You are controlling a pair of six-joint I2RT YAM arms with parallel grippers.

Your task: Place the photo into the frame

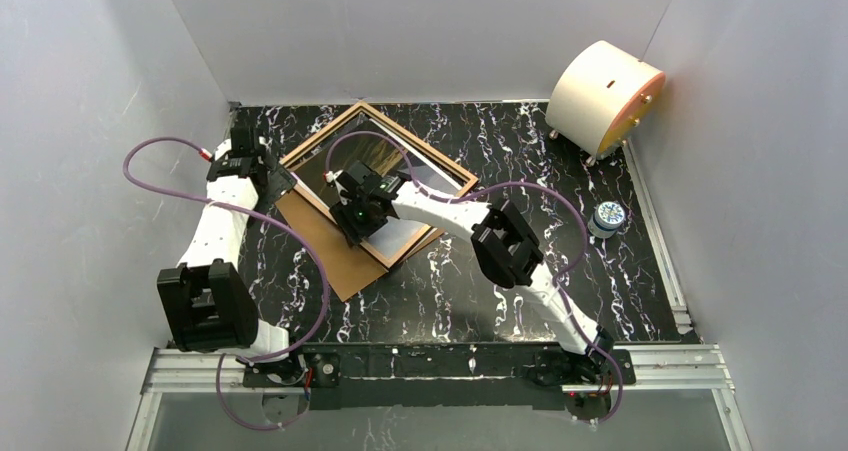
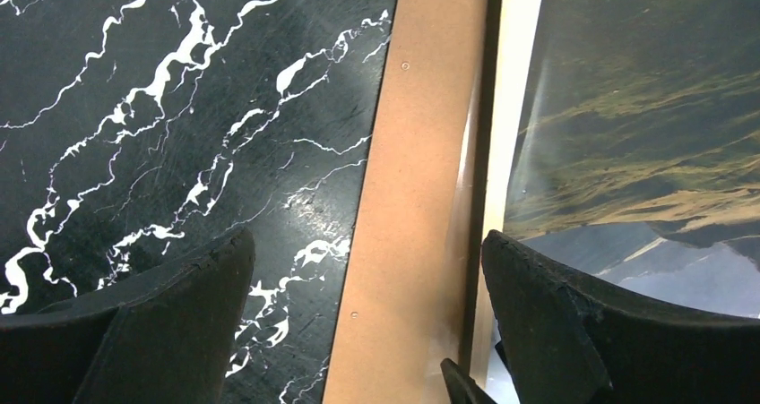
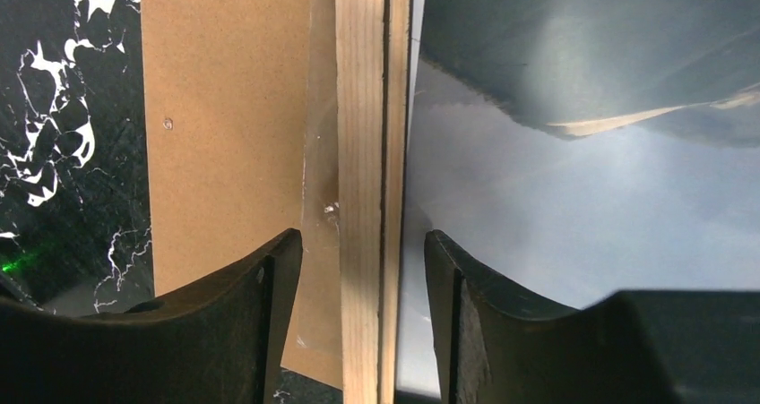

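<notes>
White links (image 1: 215,233); purple cables (image 1: 160,140); black joints (image 1: 205,306), left claw (image 2: 366,243), right claw (image 3: 363,238).

Wood, board and glossy paper on marble-look black.
The frame (image 3: 363,153) shows pale grained wood, the backing board (image 3: 228,108) matt brown, the photo (image 2: 645,153) sheeny, the table (image 2: 179,108) faintly glossy.

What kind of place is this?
Probably a robot test booth: plain white walls box in a marbled table, with a left arm and right arm bolted to a metal rail.
</notes>
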